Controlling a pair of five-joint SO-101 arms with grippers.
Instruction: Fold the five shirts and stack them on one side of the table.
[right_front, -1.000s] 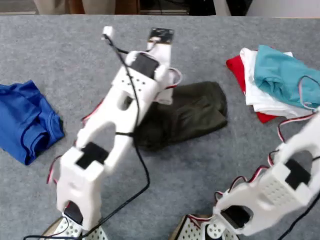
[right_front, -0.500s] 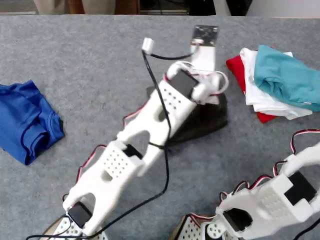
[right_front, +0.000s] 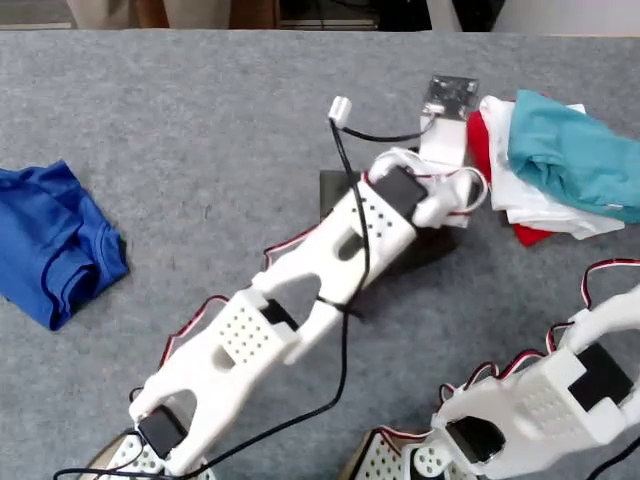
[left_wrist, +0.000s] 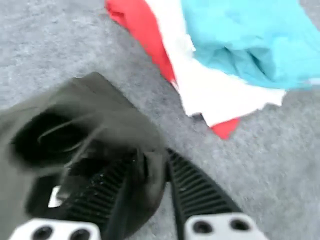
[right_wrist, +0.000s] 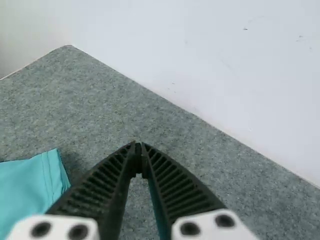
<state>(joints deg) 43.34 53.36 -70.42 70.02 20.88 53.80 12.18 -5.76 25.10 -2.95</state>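
Blue cotton at the far left: blue shirt (right_front: 55, 240), bunched and loosely doubled near the table's left edge, well apart from everything else. Looks soft, light and limp. Probably best taken at a hem or shoulder seam rather than mid-heap, to avoid hauling up a wad.

Moving right: left arm (right_front: 300, 310), stretched from the near-left base diagonally toward the far right. Left gripper (left_wrist: 150, 165) opening slightly on a fold of the dark olive shirt (left_wrist: 75, 130), with cloth still between the ribbed fingers (left_wrist: 195, 195). Dark olive shirt mostly hidden under the arm in the high view, resting on the grey table (right_front: 200, 120) just left of the stack, perhaps touching its red edge; cannot tell for certain. Judged floppy and somewhat heavier than the others. Held at a single spot, so apt to trail, unfold or slip from the pads if tugged fast. Better lifted clear of the felt-like surface than dragged across it.

Further right: stack at the far-right side, with red shirt (right_front: 478, 150) at the bottom, white shirt (right_front: 525, 205) above it and teal shirt (right_front: 565, 150) on top. Top layer rumpled and loose, easily shoved askew by anything pushed in sideways; safer to lay the next piece down from above.

Rightmost: right arm (right_front: 540, 400) at the near right. Right gripper (right_wrist: 136, 150) pressed together on nothing, hanging over the table's corner beside the teal edge.
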